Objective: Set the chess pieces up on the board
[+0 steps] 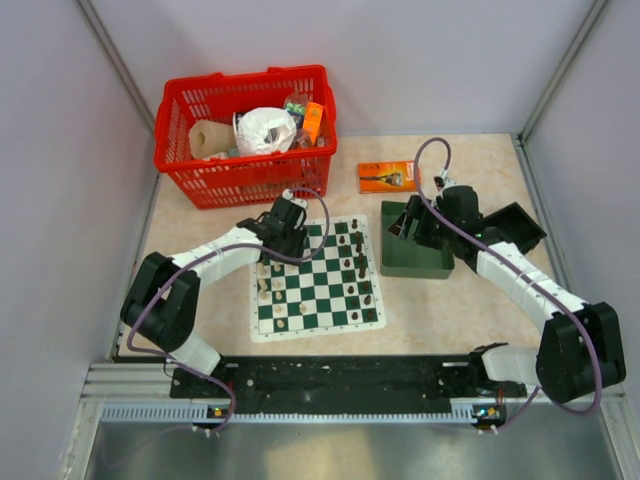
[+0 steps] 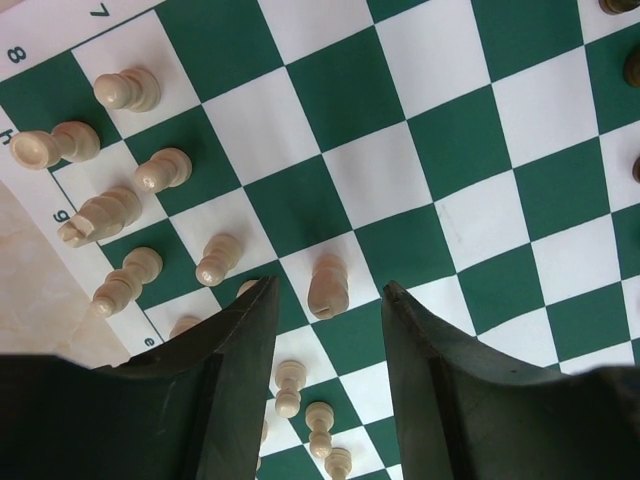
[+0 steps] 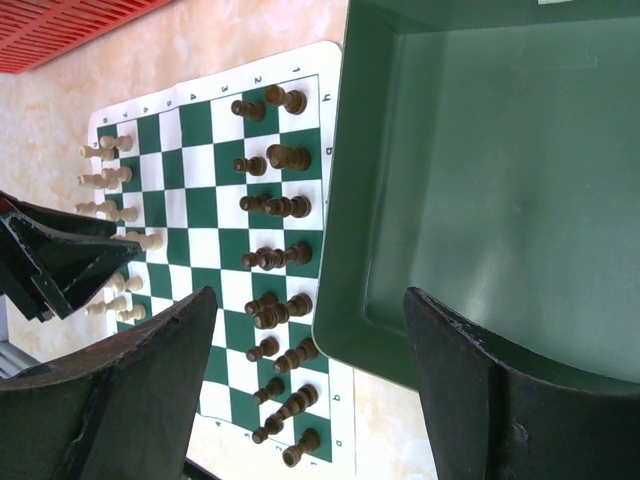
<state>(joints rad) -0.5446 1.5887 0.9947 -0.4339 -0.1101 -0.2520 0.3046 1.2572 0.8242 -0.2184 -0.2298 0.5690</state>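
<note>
The green and white board [image 1: 318,283] lies between the arms. Cream chess pieces [image 1: 268,285] stand along its left side and dark ones [image 1: 358,265] along its right. My left gripper [image 1: 283,222] hovers over the board's far left part, open. In the left wrist view a cream piece [image 2: 328,285] stands on a white square right between the fingertips of the left gripper [image 2: 329,287], untouched. Other cream pieces [image 2: 128,90] stand around it. My right gripper [image 1: 408,225] is open and empty over the dark green tray [image 3: 480,180], with the dark pieces [image 3: 275,258] below its left finger [image 3: 150,380].
A red basket [image 1: 245,130] of packets stands at the back left. An orange box [image 1: 388,176] lies behind the green tray [image 1: 415,262]. A black tray [image 1: 520,225] sits under the right arm. The board's near edge is close to the arms' rail [image 1: 330,375].
</note>
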